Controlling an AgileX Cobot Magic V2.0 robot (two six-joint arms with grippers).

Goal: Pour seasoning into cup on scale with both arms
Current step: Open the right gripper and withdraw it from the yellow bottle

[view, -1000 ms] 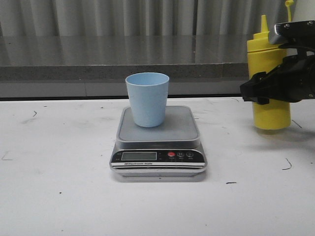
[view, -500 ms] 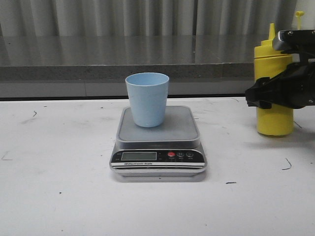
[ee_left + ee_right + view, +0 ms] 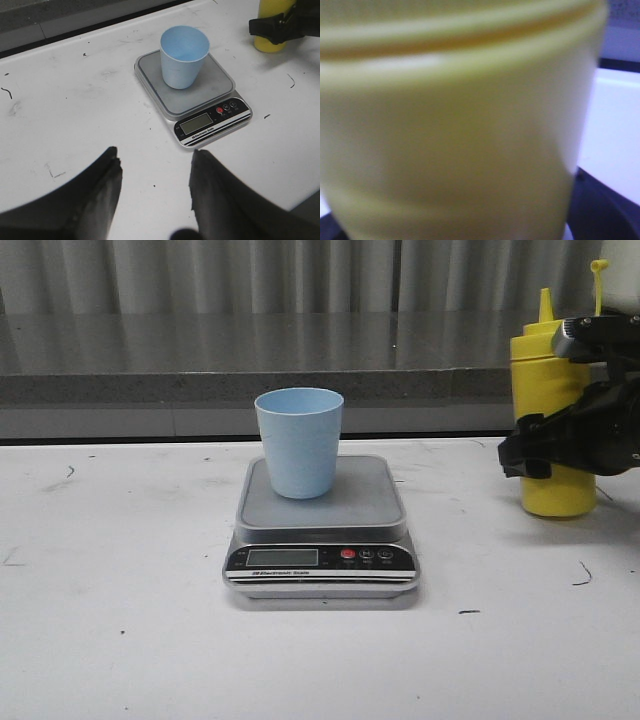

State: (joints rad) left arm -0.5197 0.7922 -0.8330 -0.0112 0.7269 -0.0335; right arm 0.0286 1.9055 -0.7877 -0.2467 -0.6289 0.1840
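Right pincer (image 3: 530,452) wraps around the seasoning (image 3: 550,390); left pincer (image 3: 152,190) gapes empty (scale (image 3: 322,540) lettering unreadable).

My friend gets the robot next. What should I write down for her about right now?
Right gripper: wrapped around the yellow seasoning bottle on the right of the table; the wrist camera is filled by the bottle. Whether it is fully clamped cannot be told.
Left gripper: open, holding nothing, hanging over the table in front of the scale.
Blue cup: upright on the scale platform, looks empty.
Bottle: upright, base about at the table.
Done: cup placed, bottle reached.
Left: carry the bottle over the cup, pour, probably with the left arm helping.
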